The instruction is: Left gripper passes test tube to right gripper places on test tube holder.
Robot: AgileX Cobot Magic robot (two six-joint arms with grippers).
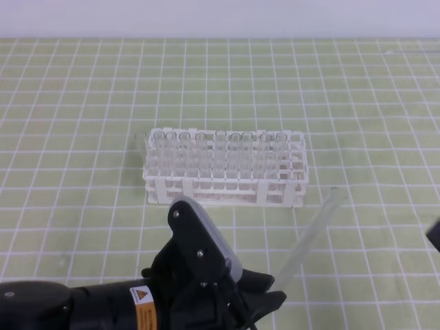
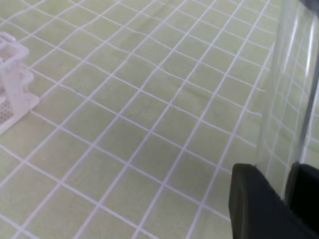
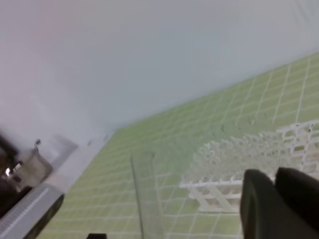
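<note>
My left gripper (image 1: 273, 289), a black claw at the bottom of the exterior view, is shut on the lower end of a clear test tube (image 1: 311, 230). The tube slants up and to the right, and its open rim hangs just right of the rack's front corner. In the left wrist view the tube (image 2: 294, 99) rises between the two black fingers (image 2: 256, 201). The white test tube holder (image 1: 227, 168) stands mid-table with several tubes in its back rows. My right gripper (image 3: 274, 199) shows its fingers close together with nothing between them, and it is only a dark sliver (image 1: 434, 237) at the right edge. The held tube (image 3: 147, 194) stands apart to its left.
A green mat with a white grid (image 1: 82, 103) covers the table up to a pale wall at the back. The right wrist view shows the holder (image 3: 259, 154) beyond the tube and dark equipment (image 3: 20, 174) off the mat at the far left.
</note>
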